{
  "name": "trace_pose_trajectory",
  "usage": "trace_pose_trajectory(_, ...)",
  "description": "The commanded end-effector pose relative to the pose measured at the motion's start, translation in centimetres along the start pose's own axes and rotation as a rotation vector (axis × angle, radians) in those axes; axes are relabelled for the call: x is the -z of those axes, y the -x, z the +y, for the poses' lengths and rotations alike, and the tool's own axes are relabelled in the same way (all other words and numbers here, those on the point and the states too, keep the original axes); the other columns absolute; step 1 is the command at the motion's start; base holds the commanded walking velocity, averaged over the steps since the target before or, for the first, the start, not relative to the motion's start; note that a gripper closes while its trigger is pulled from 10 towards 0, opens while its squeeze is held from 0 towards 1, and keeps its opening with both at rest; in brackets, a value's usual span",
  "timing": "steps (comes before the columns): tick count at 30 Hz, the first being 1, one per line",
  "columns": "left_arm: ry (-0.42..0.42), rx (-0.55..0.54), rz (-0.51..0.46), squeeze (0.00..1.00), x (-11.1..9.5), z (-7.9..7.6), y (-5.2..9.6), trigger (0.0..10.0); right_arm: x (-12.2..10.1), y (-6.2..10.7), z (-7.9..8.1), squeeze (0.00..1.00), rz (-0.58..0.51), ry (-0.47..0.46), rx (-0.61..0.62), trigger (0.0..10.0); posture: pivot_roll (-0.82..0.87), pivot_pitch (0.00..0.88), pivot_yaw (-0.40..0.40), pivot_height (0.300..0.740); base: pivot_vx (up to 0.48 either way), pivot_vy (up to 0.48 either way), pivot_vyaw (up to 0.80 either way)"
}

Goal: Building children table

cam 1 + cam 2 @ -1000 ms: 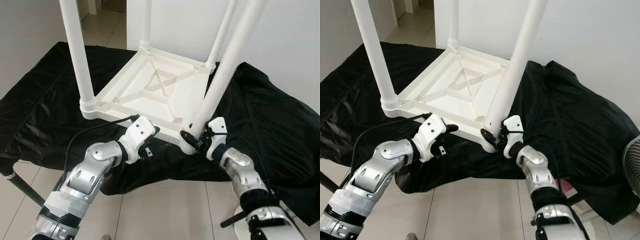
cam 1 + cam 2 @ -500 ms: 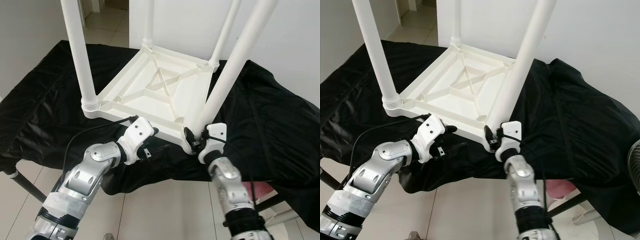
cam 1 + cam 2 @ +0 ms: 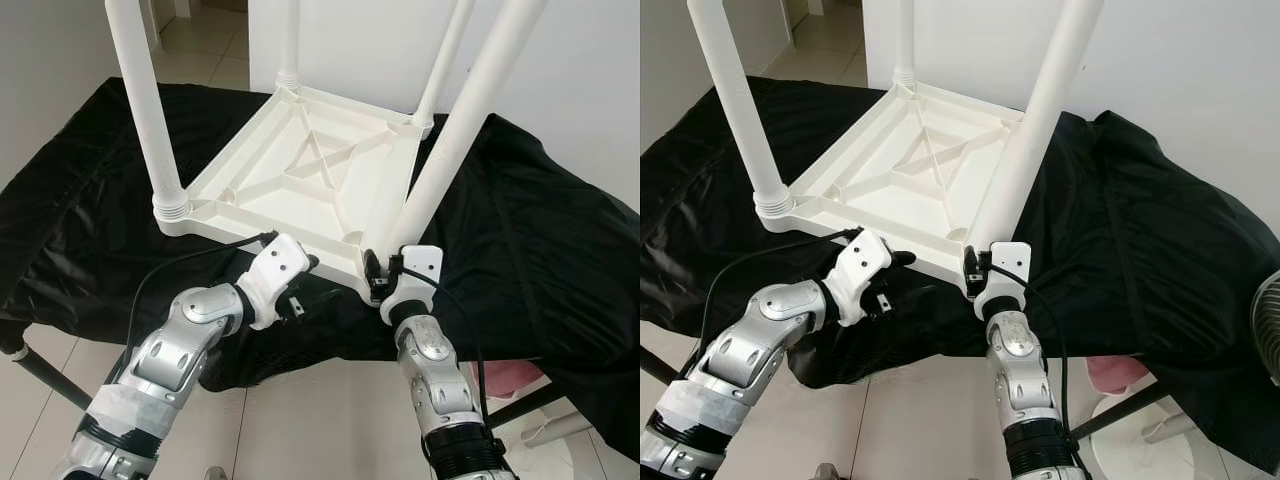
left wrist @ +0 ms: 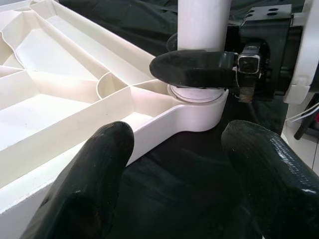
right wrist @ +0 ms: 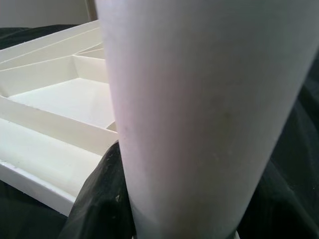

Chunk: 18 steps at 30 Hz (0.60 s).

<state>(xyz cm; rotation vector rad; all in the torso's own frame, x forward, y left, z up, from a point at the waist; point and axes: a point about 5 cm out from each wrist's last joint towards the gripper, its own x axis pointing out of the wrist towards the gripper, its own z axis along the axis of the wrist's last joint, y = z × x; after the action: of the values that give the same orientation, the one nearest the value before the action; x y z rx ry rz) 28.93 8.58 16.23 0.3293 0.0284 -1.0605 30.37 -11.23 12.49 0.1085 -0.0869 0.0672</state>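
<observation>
Upside-down white kids' table [image 3: 310, 180] lying on the black-draped worktop [image 3: 540, 250], legs sticking up. Right pincer [image 3: 383, 277] clamped round the base of the near leg [image 3: 455, 140] at the table's near corner. Left pincer [image 3: 305, 268] spread open, empty, just beside the table's near edge, close to that corner.

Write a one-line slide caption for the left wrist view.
Right pincer clamps the white leg at the corner socket of the upturned table top; open left pincer waits nearby.
</observation>
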Motion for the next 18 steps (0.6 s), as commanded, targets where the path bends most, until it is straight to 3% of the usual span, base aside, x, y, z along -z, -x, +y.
trace_pose_trajectory(1,-0.006,0.029,-0.004,0.00,-0.2,-0.4,0.0,10.0,0.1,0.4,-0.2,1.00,-0.002,-0.021,0.012,10.0,0.04,0.055,-0.090,0.740,0.000,0.000,0.00)
trace_pose_trajectory(10,-0.002,0.021,-0.013,0.00,-0.3,-0.2,-0.1,10.0,-1.0,0.6,0.1,1.00,-0.082,-0.004,-0.028,10.0,0.03,0.047,-0.099,0.740,0.000,0.000,0.00)
trace_pose_trajectory(11,-0.003,0.021,-0.014,0.00,-0.3,-0.2,-0.1,10.0,-1.3,0.7,0.1,0.00,-0.091,-0.001,-0.053,10.0,0.03,0.043,-0.100,0.740,0.000,0.000,0.00)
trace_pose_trajectory(18,-0.006,0.025,-0.018,0.00,-0.5,-0.3,-0.1,10.0,-1.4,1.2,-0.4,0.00,-0.096,-0.011,-0.123,10.0,0.03,0.039,-0.100,0.740,0.000,0.000,0.00)
